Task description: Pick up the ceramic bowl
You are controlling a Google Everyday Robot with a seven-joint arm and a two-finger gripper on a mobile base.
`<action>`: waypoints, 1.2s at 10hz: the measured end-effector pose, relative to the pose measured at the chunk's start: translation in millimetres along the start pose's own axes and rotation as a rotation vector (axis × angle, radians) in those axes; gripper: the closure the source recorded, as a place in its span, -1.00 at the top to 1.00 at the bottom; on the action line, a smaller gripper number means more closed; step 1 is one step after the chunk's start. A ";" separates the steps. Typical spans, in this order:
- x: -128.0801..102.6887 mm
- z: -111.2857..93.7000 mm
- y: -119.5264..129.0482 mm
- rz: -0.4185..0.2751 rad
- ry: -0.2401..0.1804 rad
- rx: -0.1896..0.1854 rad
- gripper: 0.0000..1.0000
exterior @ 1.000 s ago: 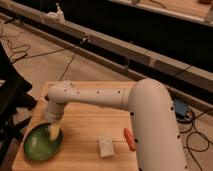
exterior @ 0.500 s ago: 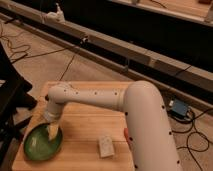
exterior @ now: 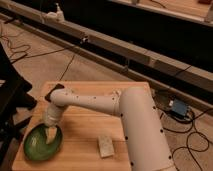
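Observation:
The ceramic bowl is a wide, shallow, glossy green bowl with a darker rim, sitting at the front left of the wooden table. My white arm reaches across the table from the right and bends down at the left. My gripper points down into the bowl, over its right inner side, at or just above the bowl's surface.
A small pale rectangular object lies on the table right of the bowl, close to my arm. A dark object stands left of the table. Cables and a blue box lie on the floor behind and to the right.
The gripper has moved down and a little forward into the bowl. The arm has swung over and now hides the orange object seen at the table's right.

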 end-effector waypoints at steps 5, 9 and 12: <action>6.6 12.2 -2.8 -0.025 -0.040 -0.003 -0.75; 8.1 5.1 -5.4 -0.048 -0.060 0.026 -1.00; 2.1 -26.4 -7.9 -0.054 -0.088 0.078 -1.00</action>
